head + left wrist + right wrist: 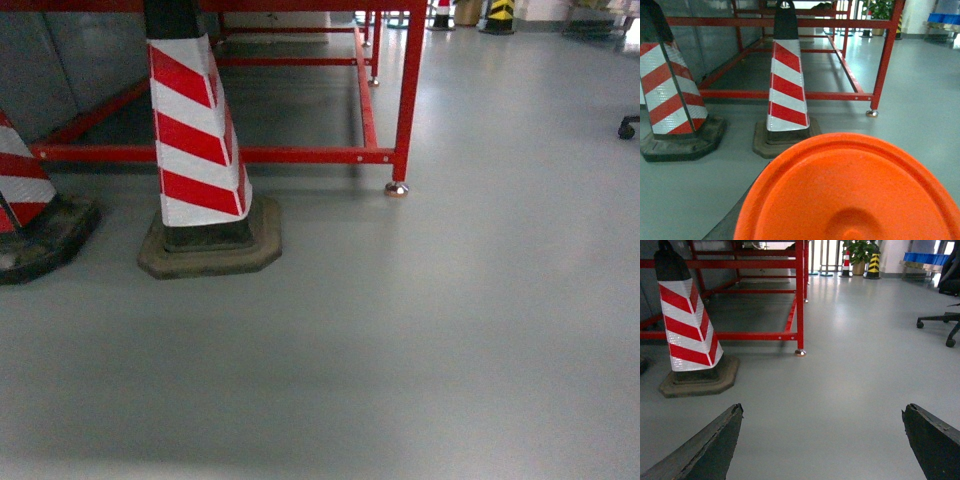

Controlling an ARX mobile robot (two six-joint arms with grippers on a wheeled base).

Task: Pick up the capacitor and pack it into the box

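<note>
- Grey floor [400, 350] is filling the head view, with a red-and-white striped cone [195, 140] standing beside a red steel frame [408, 90].
- No capacitor and no pink box are showing in any view, so I cannot tell where they are.
- Right hand [822, 440] is hanging released, its two dark fingers [705, 450] spread wide over bare floor, gripping nothing.
- Left hand is only partly showing; an orange dome [850, 195] is blocking the lower part of the left wrist view, apparently held in that hand.
- Judging by this, the robot is in the travelling or searching step, with picking already begun.
- Next move is calling for finding the worktop that carries the parts.
</note>
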